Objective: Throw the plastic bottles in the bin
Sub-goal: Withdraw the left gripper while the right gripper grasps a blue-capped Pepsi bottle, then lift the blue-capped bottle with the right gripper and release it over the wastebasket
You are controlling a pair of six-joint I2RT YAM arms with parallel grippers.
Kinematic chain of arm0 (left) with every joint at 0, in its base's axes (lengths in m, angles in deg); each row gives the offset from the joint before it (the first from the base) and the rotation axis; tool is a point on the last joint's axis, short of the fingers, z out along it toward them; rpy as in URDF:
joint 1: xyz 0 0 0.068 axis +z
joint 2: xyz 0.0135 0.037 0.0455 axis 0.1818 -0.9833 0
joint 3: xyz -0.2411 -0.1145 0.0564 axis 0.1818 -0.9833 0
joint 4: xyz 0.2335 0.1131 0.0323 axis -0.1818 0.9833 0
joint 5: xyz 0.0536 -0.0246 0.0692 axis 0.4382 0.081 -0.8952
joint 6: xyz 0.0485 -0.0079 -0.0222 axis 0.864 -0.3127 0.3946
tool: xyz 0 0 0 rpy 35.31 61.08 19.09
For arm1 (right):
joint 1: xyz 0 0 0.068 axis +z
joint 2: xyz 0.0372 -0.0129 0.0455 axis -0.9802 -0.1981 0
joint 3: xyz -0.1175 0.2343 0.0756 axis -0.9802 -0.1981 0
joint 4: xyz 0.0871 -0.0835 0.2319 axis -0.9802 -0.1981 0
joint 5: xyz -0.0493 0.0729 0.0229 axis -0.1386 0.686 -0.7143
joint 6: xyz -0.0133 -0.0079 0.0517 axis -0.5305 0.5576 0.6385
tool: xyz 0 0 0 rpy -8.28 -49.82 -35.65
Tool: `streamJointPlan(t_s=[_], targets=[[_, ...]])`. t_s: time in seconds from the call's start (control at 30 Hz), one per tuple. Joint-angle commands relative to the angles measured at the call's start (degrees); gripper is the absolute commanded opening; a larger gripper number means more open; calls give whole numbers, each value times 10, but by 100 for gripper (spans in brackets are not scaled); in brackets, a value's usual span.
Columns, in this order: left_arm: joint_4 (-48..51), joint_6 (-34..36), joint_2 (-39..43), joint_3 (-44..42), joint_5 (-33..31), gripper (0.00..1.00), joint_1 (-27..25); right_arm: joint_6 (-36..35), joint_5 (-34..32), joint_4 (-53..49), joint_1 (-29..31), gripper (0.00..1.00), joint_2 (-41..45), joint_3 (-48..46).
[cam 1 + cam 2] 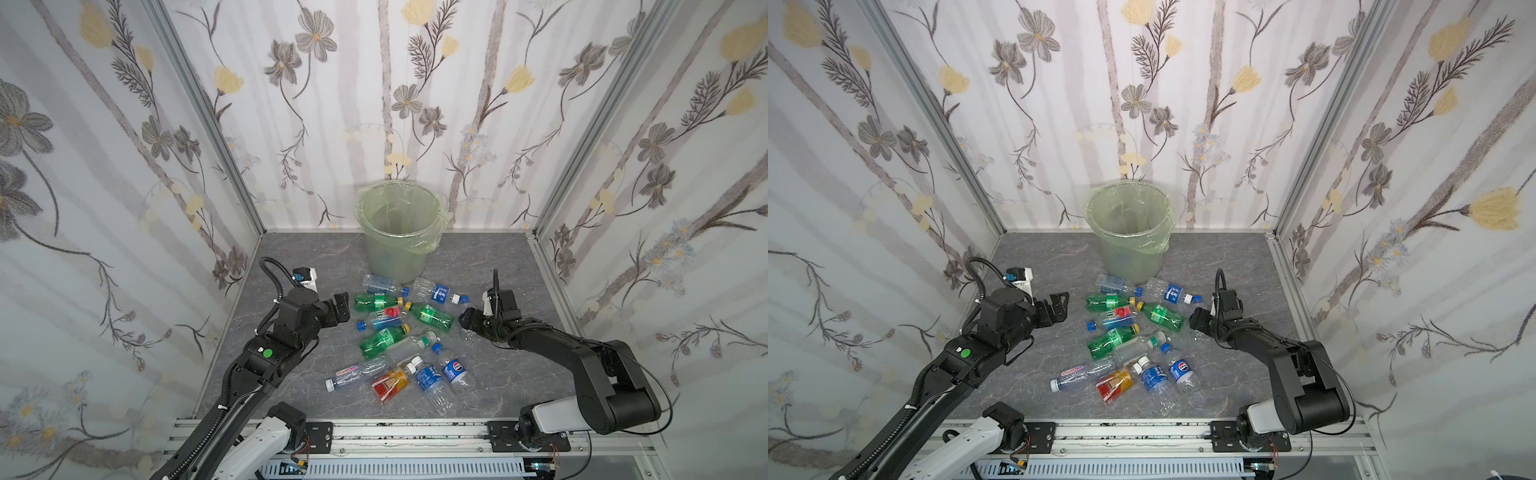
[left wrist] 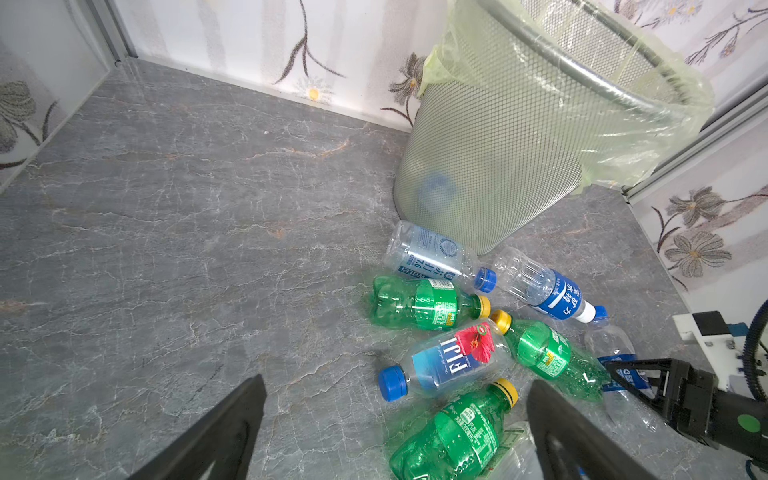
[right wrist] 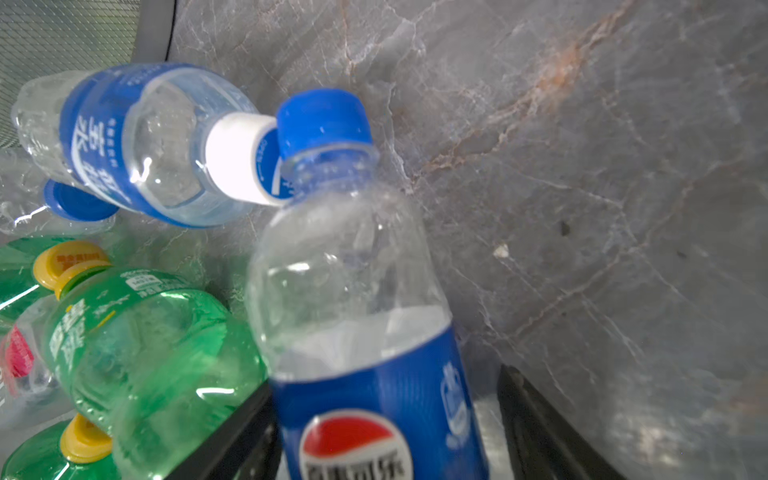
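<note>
Right gripper (image 3: 384, 380) astride Pepsi bottle (image 3: 345, 291)

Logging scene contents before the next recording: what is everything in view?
bin: one, mesh with pale yellow-green bag liner, upright by the back wall
green bottles: three, yellow caps, mid-pile
Fiji bottle: one, clear, blue cap, between the green ones
Pepsi bottles: two, clear, blue labels; one front, one at the pile's right
blue-labelled clear bottles: three more; two at the bin's base, one front
green-capped clear bottle: one, mid-pile
orange-red bottle: one, front
purple-labelled bottle: one, clear, front left
tabletop: one, grey marble pattern
walls: three, white floral
left gripper: black, open, empty, left of the pile
right gripper: black, jaws open around the right Pepsi bottle
</note>
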Motion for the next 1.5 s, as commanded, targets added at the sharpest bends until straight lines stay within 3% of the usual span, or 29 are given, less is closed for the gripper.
streamJointPlan(t_s=[0.0,0.33,0.43,0.6,0.83,0.97,1.17,1.33,1.47], targets=[[-18,-10,2,-5,-6,100,1,3,-4,25,0,72,-16,6],[-18,-19,13,-22,-9,100,1,-30,-40,-8,-2,51,40,8],[-18,-30,18,-25,-21,100,1,-43,-38,-14,-2,33,75,11],[-19,-34,15,-32,-24,100,1,-71,-33,-16,-2,36,196,22],[-23,-33,-2,-30,-20,100,1,-115,34,50,0,41,387,60],[-27,-35,-8,-25,-17,100,1,-139,60,65,0,40,425,107],[-33,-29,-10,-18,7,100,1,-154,110,79,5,40,351,224],[-37,-35,-12,-18,18,100,1,-144,99,52,60,36,149,418],[-37,-21,-22,-5,65,100,1,-134,65,-158,97,70,-103,719]])
